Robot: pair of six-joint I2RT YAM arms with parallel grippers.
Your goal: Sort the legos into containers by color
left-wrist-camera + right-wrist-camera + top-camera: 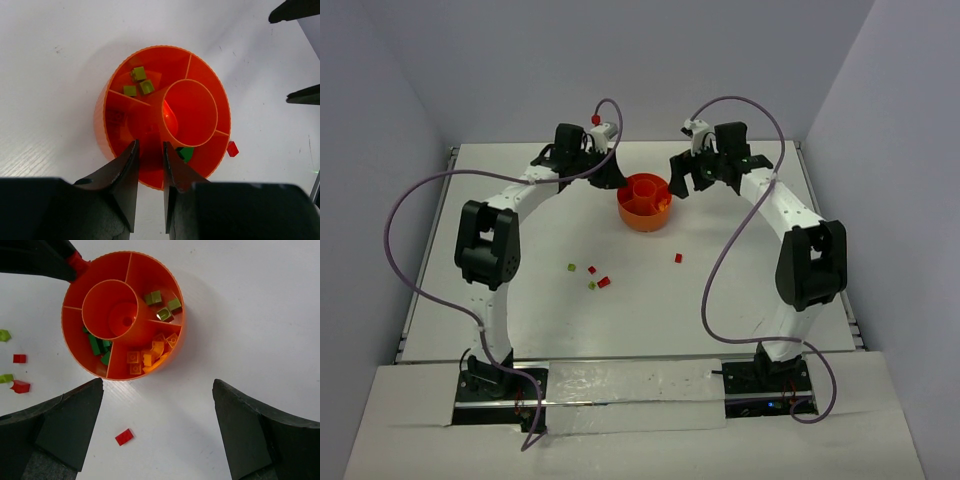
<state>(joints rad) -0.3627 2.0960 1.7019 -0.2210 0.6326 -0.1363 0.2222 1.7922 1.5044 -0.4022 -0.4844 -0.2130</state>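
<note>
My bowl (642,222) stands at the far middle of the desk (640,325), between my two arms, so either one can reach over its rim. Judging by what lies inside, the sorting is well along. Olive-green bricks (162,307) share one compartment, orange bricks (150,356) fill the next, and dark green bricks (97,346) lie in the one after. The central cup (110,310) holds nothing.

My left tool (149,152) hangs over the bowl's edge with its fingers drawn narrow. Everything between them reads orange-red, so I cannot tell whether they pinch a brick, the bowl itself or nothing. From the right wrist, a small red shape (75,262) shows at that tool's tip, above the fourth compartment. If it is a brick, I judge that compartment is meant for red.

My right tool (157,402) is spread wide and empty over bare desk, just beside the bowl on the orange bricks' side. It looks free for the next pick.

One loose red brick (124,437) lies closest to it. Two more red bricks (604,282) and two light green bricks (571,267) lie scattered nearer my bases, well apart from the bowl. They are tiny and lie flat, so I would bring the tips straight down over one.
</note>
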